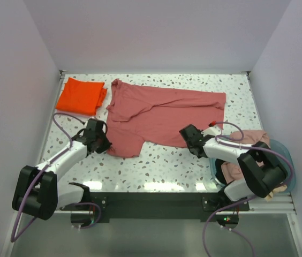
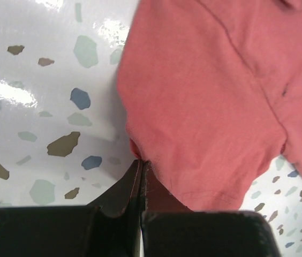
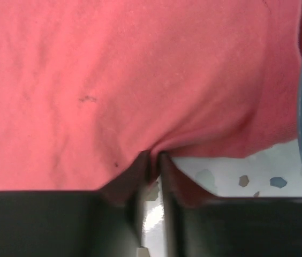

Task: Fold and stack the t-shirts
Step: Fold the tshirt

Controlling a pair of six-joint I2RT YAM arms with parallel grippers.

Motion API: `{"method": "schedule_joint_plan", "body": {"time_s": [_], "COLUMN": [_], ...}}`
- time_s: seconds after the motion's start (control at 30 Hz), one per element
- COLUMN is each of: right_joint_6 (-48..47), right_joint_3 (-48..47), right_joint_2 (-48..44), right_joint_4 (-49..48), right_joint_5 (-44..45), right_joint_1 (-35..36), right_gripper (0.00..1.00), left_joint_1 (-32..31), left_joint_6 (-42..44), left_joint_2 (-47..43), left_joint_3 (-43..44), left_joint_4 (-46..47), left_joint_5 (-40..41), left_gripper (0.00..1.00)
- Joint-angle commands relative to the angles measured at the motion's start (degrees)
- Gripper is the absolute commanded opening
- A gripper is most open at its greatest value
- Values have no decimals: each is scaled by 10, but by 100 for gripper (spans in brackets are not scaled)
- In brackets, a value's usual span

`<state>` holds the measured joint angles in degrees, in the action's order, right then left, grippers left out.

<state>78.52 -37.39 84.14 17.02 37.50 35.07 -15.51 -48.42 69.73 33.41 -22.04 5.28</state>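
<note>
Speckled table top [image 1: 161,168] is holding the salmon-pink t-shirt [image 1: 161,112] at its middle. Pinching its near edge are the left gripper [image 1: 107,143] at 8 o'clock and the right gripper [image 1: 187,139] at 4 o'clock; lifting evenly together seems best.

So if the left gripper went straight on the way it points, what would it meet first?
More of the salmon-pink t-shirt: the left gripper is shut on its edge, and that cloth fills the way ahead.
</note>
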Motion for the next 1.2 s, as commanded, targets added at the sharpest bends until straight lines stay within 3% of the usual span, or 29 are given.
{"method": "schedule_joint_plan", "body": {"time_s": [0.0, 0.1, 0.67, 1.17], "right_joint_6": [-3, -16, -147, -293], "right_joint_3": [-2, -8, -115, -250], "right_joint_2": [10, 11, 17, 118], "right_joint_4": [38, 47, 85, 65], "right_joint_5": [15, 18, 44, -35], "right_joint_1": [-3, -3, -18, -105], "right_gripper": [11, 0, 0, 0], "left_joint_1": [1, 0, 1, 16], "left_joint_6": [10, 11, 18, 16], "left_joint_2": [-12, -8, 85, 241], "left_joint_3": [35, 47, 199, 394], "left_joint_4": [-2, 2, 6, -7], "left_joint_5": [-9, -18, -9, 9], "left_gripper": [0, 0, 0, 0]}}
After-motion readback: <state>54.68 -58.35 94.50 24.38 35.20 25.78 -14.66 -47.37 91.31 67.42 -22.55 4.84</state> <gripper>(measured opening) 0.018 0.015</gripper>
